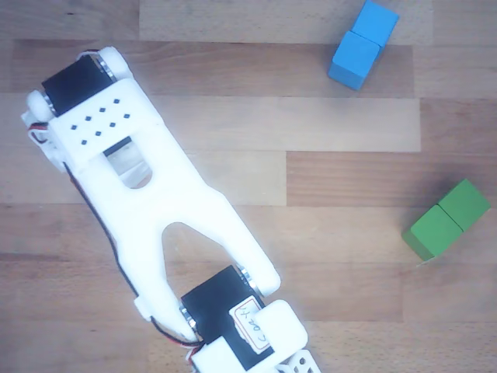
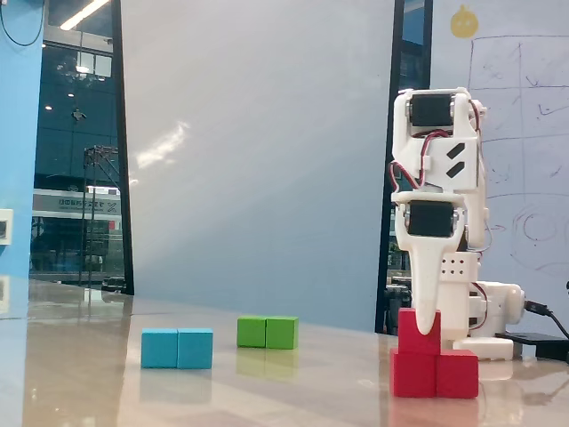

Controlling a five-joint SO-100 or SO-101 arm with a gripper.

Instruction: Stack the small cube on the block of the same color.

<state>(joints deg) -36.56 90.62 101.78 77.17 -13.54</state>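
Observation:
In the fixed view the small red-orange cube (image 2: 412,331) rests on the left half of the red-orange double block (image 2: 435,374), near the table's front right. My gripper (image 2: 428,331) points straight down over the cube. One white finger (image 2: 428,294) lies across the cube's front face and the other finger is hidden behind it. I cannot tell whether the fingers press on the cube. In the other view the white arm (image 1: 155,194) runs diagonally across the picture. It hides the gripper, the cube and the red block there.
A blue double block (image 2: 177,348) lies left of centre and also shows in the other view (image 1: 363,43). A green double block (image 2: 267,333) lies further back and also shows in the other view (image 1: 446,220). The arm's base (image 2: 484,320) stands behind the red block.

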